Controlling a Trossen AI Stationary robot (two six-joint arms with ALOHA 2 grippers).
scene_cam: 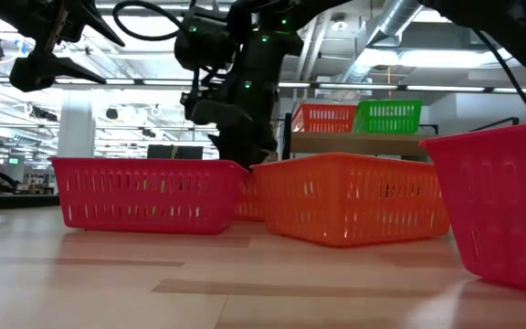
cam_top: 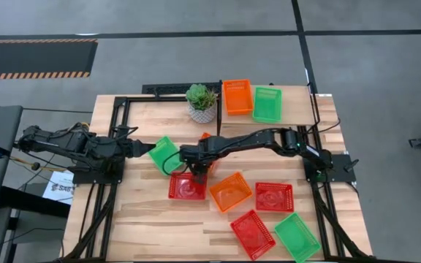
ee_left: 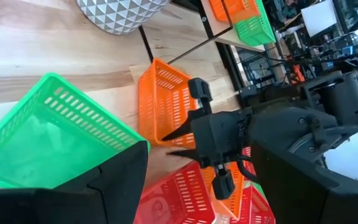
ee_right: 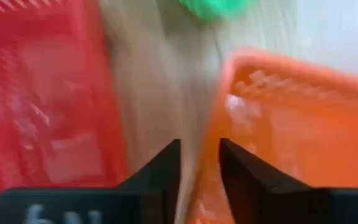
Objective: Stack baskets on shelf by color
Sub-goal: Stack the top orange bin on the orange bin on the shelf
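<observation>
Green basket (cam_top: 165, 154) on table by left gripper (cam_top: 143, 150)

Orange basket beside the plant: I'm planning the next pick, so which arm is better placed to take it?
Right. The right gripper hangs just beside the orange basket with its fingers mostly closed. The left gripper is farther off, up against the green basket.

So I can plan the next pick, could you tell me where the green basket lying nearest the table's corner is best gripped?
Take the green basket by the middle of its long wall facing away from the red basket beside it, coming straight down with one of the jaws inside. It lies open side up, and that wall stands free.
</observation>
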